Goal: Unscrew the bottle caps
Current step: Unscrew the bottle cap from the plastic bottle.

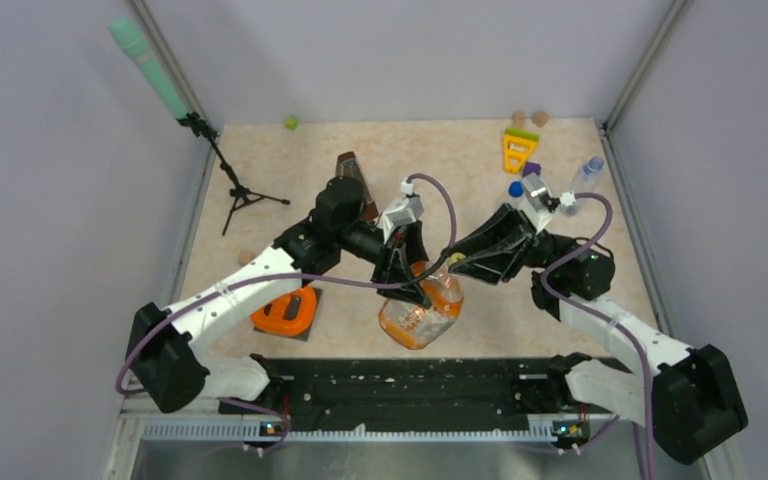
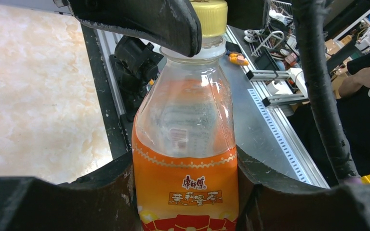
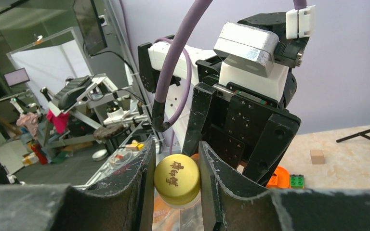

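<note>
Beige speckled tabletop [image 1: 260, 180], grey cell walls around. I had squat orange-tinted clear plastic bottle [image 1: 418, 312] near table centre, left gripper [image 1: 412, 288] closed partway round its labelled body, bracing it against spin. Right gripper [image 3: 176, 185] was pinched narrow on small yellow screw cap [image 3: 177, 179], fingers either side, set for twisting. Cap sat on neck; I judged unscrewing unfinished. Small blue cap [image 1: 515, 188] lay loose far right.

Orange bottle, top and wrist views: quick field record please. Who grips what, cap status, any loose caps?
bottle: orange bottle, front centre, between both arms
left gripper: closed around the bottle body
right gripper: closed on the yellow cap
cap status: yellow cap on the neck, not off yet
loose cap: blue cap lying on the table, far right
</note>
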`<state>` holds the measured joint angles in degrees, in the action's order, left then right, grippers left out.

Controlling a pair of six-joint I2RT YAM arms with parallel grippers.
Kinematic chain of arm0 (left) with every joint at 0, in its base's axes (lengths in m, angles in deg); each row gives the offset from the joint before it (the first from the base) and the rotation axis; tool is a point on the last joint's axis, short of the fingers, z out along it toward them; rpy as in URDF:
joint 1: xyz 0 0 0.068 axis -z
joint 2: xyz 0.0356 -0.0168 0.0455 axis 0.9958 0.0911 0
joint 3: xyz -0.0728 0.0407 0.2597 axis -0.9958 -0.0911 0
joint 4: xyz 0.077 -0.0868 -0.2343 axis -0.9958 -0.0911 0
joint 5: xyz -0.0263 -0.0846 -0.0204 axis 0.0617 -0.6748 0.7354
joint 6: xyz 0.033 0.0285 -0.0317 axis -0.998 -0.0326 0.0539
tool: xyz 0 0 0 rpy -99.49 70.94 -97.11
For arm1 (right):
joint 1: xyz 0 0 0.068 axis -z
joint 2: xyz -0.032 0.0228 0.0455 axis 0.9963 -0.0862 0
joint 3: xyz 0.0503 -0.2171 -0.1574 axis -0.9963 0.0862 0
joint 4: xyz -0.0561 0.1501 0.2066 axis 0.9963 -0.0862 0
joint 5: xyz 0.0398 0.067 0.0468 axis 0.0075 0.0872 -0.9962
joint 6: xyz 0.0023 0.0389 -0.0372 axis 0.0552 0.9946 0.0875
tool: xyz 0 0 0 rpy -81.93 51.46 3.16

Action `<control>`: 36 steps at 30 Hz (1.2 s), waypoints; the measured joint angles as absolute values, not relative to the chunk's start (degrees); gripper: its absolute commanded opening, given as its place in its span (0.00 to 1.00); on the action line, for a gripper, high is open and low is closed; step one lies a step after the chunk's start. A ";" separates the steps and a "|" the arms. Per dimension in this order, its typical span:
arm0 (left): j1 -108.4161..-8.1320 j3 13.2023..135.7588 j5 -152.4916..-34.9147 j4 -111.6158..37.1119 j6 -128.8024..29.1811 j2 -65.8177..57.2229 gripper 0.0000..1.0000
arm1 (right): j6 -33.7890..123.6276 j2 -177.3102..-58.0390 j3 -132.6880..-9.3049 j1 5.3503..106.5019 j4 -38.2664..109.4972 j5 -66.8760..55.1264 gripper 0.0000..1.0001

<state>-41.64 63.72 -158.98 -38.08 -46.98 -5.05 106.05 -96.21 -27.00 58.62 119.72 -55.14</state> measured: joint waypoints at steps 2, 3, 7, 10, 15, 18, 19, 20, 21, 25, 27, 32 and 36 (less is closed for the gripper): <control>-41.64 63.72 -158.96 -38.10 -47.17 -5.05 0.00 | 105.59 -96.21 -26.98 58.62 119.76 -55.12 0.13; -41.64 63.72 -158.67 -38.12 -47.19 -5.05 0.00 | 105.11 -96.03 -26.98 58.62 119.63 -55.09 0.15; -41.53 64.05 -155.92 -38.65 -47.89 -5.09 0.00 | 100.69 -93.59 -26.98 58.86 114.67 -54.18 0.29; -41.42 64.20 -151.79 -39.80 -48.68 -5.60 0.00 | 95.12 -89.89 -26.98 59.45 104.68 -51.66 0.34; -40.39 64.20 -143.46 -41.09 -49.93 -6.80 0.00 | 87.42 -85.13 -26.98 59.73 91.02 -45.46 0.36; -39.87 64.20 -139.66 -41.84 -50.74 -6.95 0.00 | 84.91 -84.19 -26.98 59.80 87.13 -42.81 0.43; -39.72 64.22 -138.74 -42.43 -51.06 -6.95 0.00 | 84.36 -84.21 -26.98 59.84 86.49 -42.29 0.45; -39.45 64.24 -137.73 -43.06 -51.39 -6.95 0.00 | 84.04 -84.27 -26.98 59.95 85.73 -41.74 0.47; -39.17 64.33 -136.69 -43.76 -51.81 -6.95 0.00 | 83.58 -84.41 -26.98 60.13 84.98 -41.30 0.48; -37.46 65.23 -132.01 -47.28 -53.88 -6.95 0.00 | 82.55 -84.71 -26.98 60.21 83.04 -40.01 0.50; -36.83 65.31 -129.54 -48.02 -54.49 -6.97 0.00 | 81.65 -84.71 -27.00 60.21 81.68 -39.20 0.51; -35.45 65.31 -122.24 -49.88 -55.43 -7.35 0.00 | 80.17 -84.76 -27.31 60.41 78.01 -37.41 0.52; -34.14 65.31 -115.13 -50.38 -55.87 -7.89 0.00 | 79.36 -84.76 -27.35 60.45 75.30 -35.66 0.52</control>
